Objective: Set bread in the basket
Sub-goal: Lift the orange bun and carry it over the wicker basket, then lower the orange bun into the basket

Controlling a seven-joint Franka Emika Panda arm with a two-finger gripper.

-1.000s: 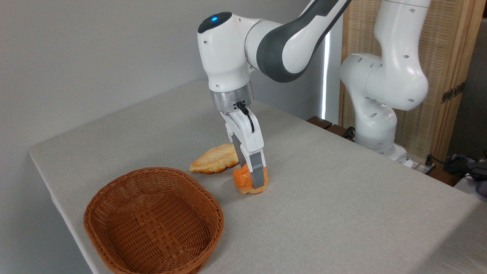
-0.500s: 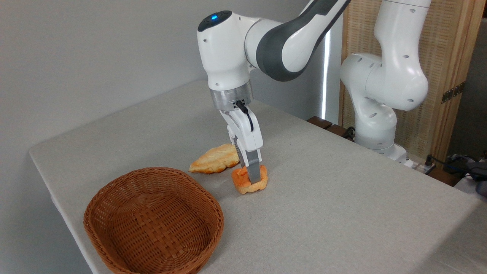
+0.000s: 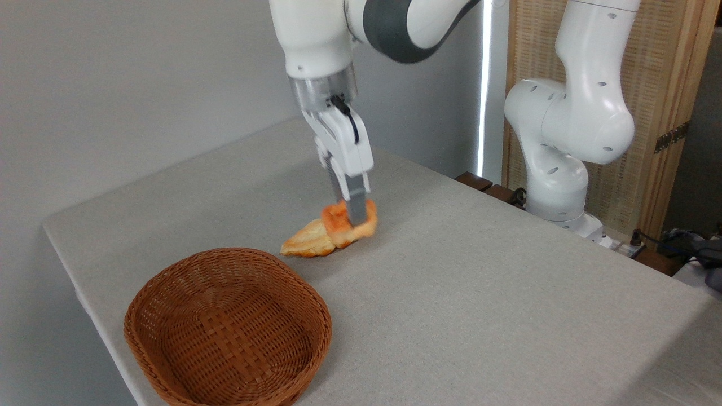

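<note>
The bread (image 3: 337, 224), a small lumpy orange bun, hangs in the air above the table, squeezed between the fingers of my gripper (image 3: 352, 217). The gripper is shut on it and points straight down. The brown woven basket (image 3: 225, 327) sits at the table's front left with nothing in it, below and to the left of the bun. The near grey finger (image 3: 355, 204) covers the middle of the bun.
A longer pale leaf-shaped bread (image 3: 304, 243) lies on the grey tablecloth (image 3: 479, 293) just behind and below the lifted bun. The arm's white base (image 3: 564, 152) stands at the right rear. The table edge runs close along the basket's left side.
The gripper closed on the bun while it lay on the table, then rose with it and shifted slightly left. The bun now hangs in front of the pale bread.
</note>
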